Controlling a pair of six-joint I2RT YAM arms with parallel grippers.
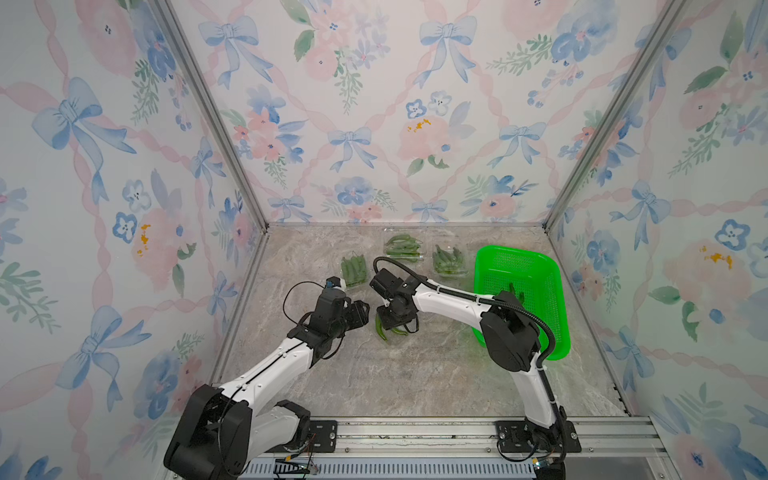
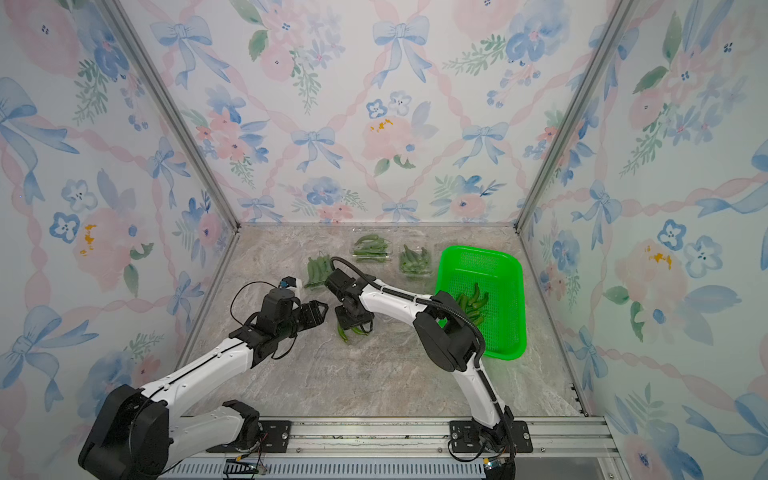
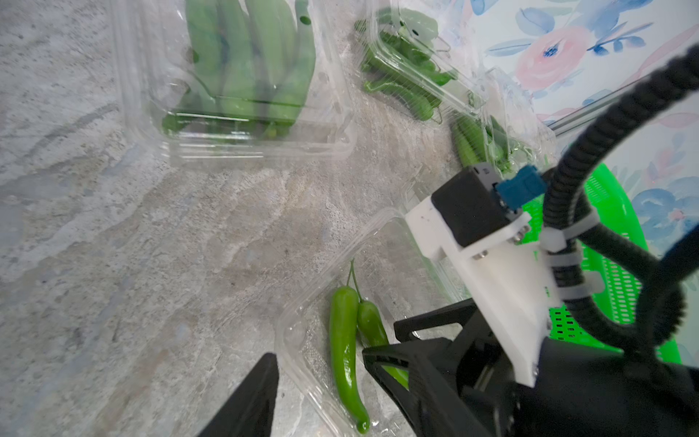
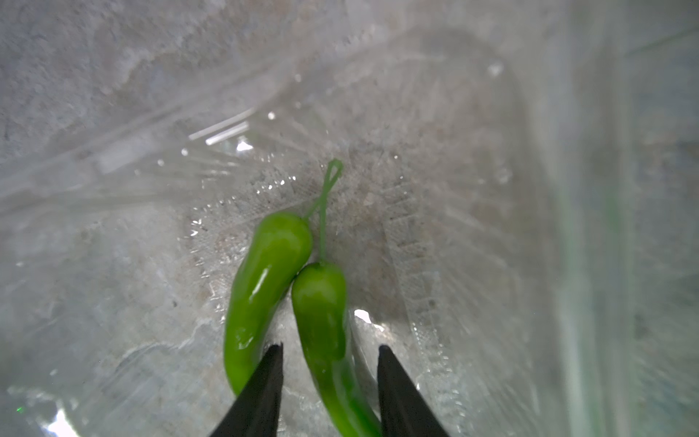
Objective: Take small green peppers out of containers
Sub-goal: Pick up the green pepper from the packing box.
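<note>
Two small green peppers lie side by side in an open clear container at mid table. My right gripper points down into it, open, with its fingers on either side of the shorter pepper and gaps showing on both sides. In both top views it hovers over these peppers. My left gripper stands open just left of that container. One of its fingers hangs outside the rim, and the other is hidden behind the right gripper. Three more containers hold several peppers.
A large bright green basket stands at the right, with several peppers inside it. The right arm's elbow hangs over the basket's near left corner. Patterned walls close in the table on three sides.
</note>
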